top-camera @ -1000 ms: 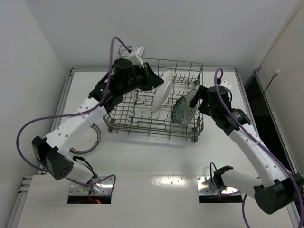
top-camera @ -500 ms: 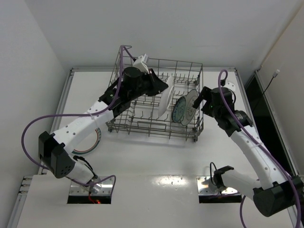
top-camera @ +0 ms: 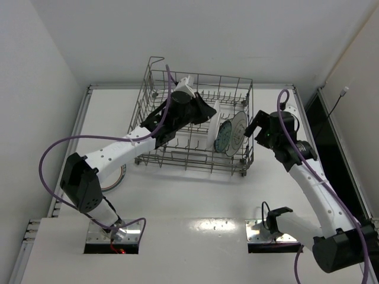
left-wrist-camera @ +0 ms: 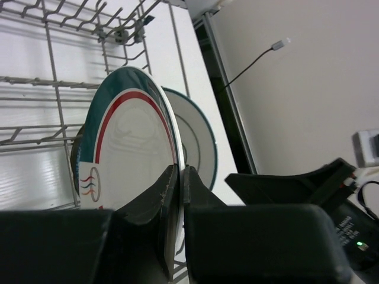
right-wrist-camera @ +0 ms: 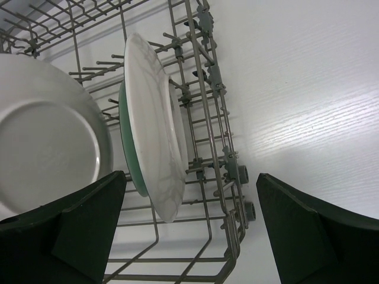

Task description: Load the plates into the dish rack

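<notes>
The left pincer (top-camera: 206, 113) is pinched tight on the rim of the held plate (top-camera: 211, 127). This plate has a teal and red band. It is up on its edge over the middle of the rack (top-camera: 148, 89), and I cannot tell if its bottom edge touches the wires yet.

In the left wrist view the two black fingers (left-wrist-camera: 148, 225) squeeze the held plate (left-wrist-camera: 133, 148) from both sides. Just past it is the teal plate (left-wrist-camera: 198, 142).

Two plates stand in the rack just to the right: the teal plate (top-camera: 224, 136) and then the white plate (top-camera: 238, 131). The held plate faces the same way as they do, flat side to flat side, and sits close beside the teal one.

So I think the next move is straight down. The bottom edge has to slide between two tines, and the plate should not lean over and bump the teal plate.

The right pincer (top-camera: 253, 125) is wide open and holds nothing. It hangs just outside the right wall of the rack, near the white plate (right-wrist-camera: 151, 118).

The last plate (top-camera: 122, 170) lies flat on the table (top-camera: 195, 201), under the left arm, which is nearer to it.
</notes>
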Controlling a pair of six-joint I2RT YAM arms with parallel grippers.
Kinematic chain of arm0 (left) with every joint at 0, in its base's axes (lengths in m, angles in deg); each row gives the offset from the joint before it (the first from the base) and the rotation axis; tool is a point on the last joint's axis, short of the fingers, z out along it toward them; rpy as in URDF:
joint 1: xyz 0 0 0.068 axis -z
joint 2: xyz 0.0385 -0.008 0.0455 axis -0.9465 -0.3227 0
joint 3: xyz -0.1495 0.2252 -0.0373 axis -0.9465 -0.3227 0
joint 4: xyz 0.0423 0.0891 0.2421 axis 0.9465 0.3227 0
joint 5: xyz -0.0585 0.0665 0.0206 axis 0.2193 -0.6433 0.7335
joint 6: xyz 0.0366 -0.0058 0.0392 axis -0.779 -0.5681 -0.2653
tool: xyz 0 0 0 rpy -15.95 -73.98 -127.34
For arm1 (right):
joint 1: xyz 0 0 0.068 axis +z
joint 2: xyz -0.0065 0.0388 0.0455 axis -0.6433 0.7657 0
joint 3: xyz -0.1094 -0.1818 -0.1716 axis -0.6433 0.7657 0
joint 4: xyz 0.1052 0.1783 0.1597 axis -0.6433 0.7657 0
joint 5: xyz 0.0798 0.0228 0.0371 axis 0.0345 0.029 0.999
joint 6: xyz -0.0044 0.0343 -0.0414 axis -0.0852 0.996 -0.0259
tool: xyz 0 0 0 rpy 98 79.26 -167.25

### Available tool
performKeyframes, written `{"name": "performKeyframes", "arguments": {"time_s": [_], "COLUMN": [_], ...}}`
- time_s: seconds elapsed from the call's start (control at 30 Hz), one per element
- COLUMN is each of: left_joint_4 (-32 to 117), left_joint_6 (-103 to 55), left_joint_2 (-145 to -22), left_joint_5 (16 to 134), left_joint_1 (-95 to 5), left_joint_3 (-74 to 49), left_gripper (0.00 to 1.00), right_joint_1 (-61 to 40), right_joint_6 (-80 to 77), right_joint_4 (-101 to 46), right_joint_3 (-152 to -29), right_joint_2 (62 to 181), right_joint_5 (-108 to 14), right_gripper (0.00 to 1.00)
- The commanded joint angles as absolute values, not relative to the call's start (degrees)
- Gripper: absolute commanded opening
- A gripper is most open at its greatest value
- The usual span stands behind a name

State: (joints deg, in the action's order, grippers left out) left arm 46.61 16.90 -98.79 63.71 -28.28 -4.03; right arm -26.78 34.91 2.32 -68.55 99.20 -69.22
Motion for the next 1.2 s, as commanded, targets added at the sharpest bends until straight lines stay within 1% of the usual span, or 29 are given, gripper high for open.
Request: {"name": "performKeyframes", "arguments": {"time_s": [0.0,0.23,0.27,0.3,0.33,0.37,0.4,0.43,0.47,0.5,0.6,0.67,0.7,0.73,0.77,0.8,0.83,0.87,0.9,0.93,0.97,1.0,1.03,1.07,1.17], "left_joint_4": [39.9,41.1,43.0,43.8,45.0,45.0,45.0,45.9,48.4,50.1,57.7,61.3,64.7,66.6,68.5,74.3,78.5,81.9,83.6,84.9,86.7,92.4,94.6,96.3,99.8], "left_joint_6": [18.6,18.0,17.4,16.7,16.7,16.2,16.2,15.5,15.5,14.6,12.6,10.0,7.0,6.9,6.9,13.8,18.8,22.8,26.9,28.9,31.3,37.0,39.5,41.5,47.6], "left_joint_2": [-99.1,-100.8,-101.8,-102.4,-103.0,-103.0,-103.0,-103.0,-103.0,-103.0,-100.9,-96.4,-90.3,-86.7,-83.1,-79.6,-72.5,-68.7,-64.8,-61.0,-55.3,-53.5,-52.2,-50.7,-51.4], "left_joint_5": [61.4,61.5,62.3,63.1,63.9,64.8,65.9,68.4,69.5,71.4,72.2,64.9,60.1,54.3,41.1,34.9,29.4,21.1,18.6,17.2,13.6,12.0,10.3,8.9,4.5], "left_joint_1": [-27.3,-27.3,-27.3,-27.3,-27.3,-27.3,-27.3,-27.3,-27.3,-27.9,-29.3,-29.9,-29.9,-29.9,-30.6,-32.0,-36.6,-39.1,-41.4,-45.3,-45.3,-46.0,-46.0,-46.9,-48.5], "left_joint_3": [-4.3,-4.3,-3.6,-1.5,-0.6,0.2,2.0,3.4,5.0,9.1,15.1,15.6,15.6,14.1,12.7,11.0,6.5,3.1,-1.4,-9.5,-12.2,-16.1,-18.0,-19.9,-23.9], "left_gripper": [0.0,0.0,0.04,0.15,0.23,0.34,0.47,0.74,0.91,1.0,1.0,1.0,1.0,1.0,1.0,1.0,1.0,1.0,1.0,1.0,1.0,1.0,1.0,1.0,1.0], "right_joint_1": [-27.7,-30.5,-31.1,-31.1,-31.8,-31.8,-31.8,-32.4,-32.9,-32.9,-33.4,-34.0,-34.0,-34.0,-34.0,-34.0,-34.0,-34.0,-34.0,-34.0,-34.0,-34.0,-34.0,-34.0,-34.0], "right_joint_6": [34.2,33.1,33.1,33.1,33.1,33.1,33.1,33.1,32.6,32.6,32.6,32.6,32.6,32.6,32.6,32.6,32.6,32.6,32.6,32.6,33.1,33.1,33.1,33.1,33.1], "right_joint_4": [-0.4,-0.9,-1.5,-1.5,-1.5,-1.5,-1.5,-1.5,-1.5,-1.5,-1.5,-1.5,-1.5,-1.5,-1.5,-1.5,-1.5,-2.1,-2.1,-2.8,-3.4,-3.4,-3.4,-3.4,-3.4], "right_joint_3": [-67.9,-66.8,-66.8,-66.8,-66.8,-66.8,-66.8,-66.8,-66.8,-66.8,-66.8,-66.8,-66.8,-66.8,-66.8,-66.8,-66.8,-66.8,-66.3,-65.5,-65.5,-64.8,-64.8,-64.2,-63.7], "right_joint_2": [97.8,97.8,97.8,97.8,97.8,97.8,97.8,97.8,97.3,97.3,96.7,96.7,96.2,96.2,96.2,96.2,96.2,96.2,96.2,96.2,96.2,96.2,96.2,96.2,96.2], "right_joint_5": [-67.3,-64.2,-63.5,-63.5,-63.0,-63.0,-62.5,-62.5,-61.9,-61.9,-61.3,-60.8,-60.8,-60.8,-60.8,-60.2,-60.2,-59.5,-59.5,-58.7,-57.6,-57.0,-56.5,-56.5,-55.9], "right_gripper": [0.9,0.9,0.9,0.9,0.9,0.9,0.92,0.92,0.93,0.93,0.93,0.93,0.93,0.93,0.93,0.93,0.93,0.93,0.93,0.93,0.93,0.93,0.93,0.93,0.93]}}
